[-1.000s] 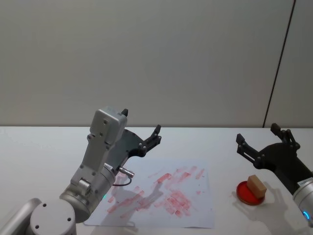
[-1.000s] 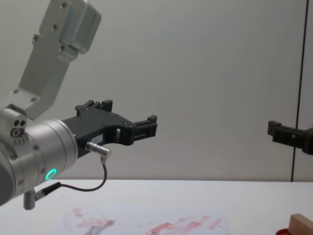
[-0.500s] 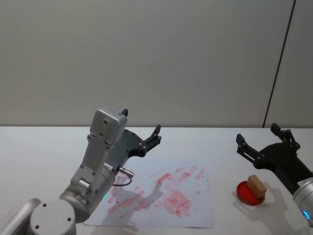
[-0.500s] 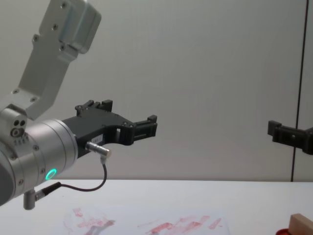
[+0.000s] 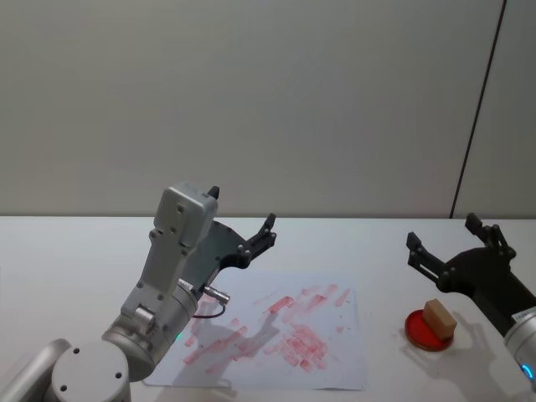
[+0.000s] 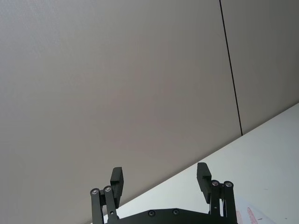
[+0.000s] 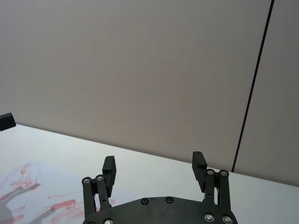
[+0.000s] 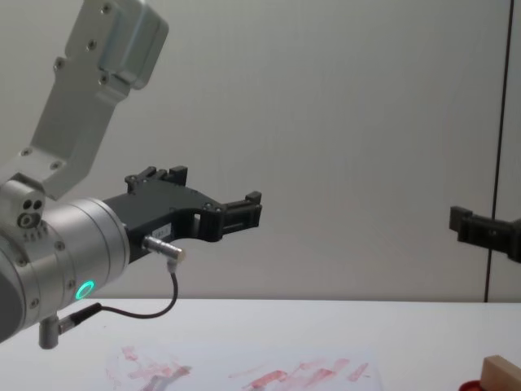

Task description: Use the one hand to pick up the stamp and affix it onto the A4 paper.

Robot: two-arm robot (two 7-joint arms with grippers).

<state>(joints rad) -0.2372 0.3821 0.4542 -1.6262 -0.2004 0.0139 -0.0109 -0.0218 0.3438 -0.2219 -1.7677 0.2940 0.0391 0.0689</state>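
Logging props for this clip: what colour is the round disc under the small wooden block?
Red; the round red disc shows best in the head view.

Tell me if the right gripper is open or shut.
Open. The right gripper is spread wide, with nothing between its jaws; the stamp sits unheld on the red disc.

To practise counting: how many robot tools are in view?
2. The left tool hovers open over the A4 paper's far edge; the right tool hovers open near the stamp.
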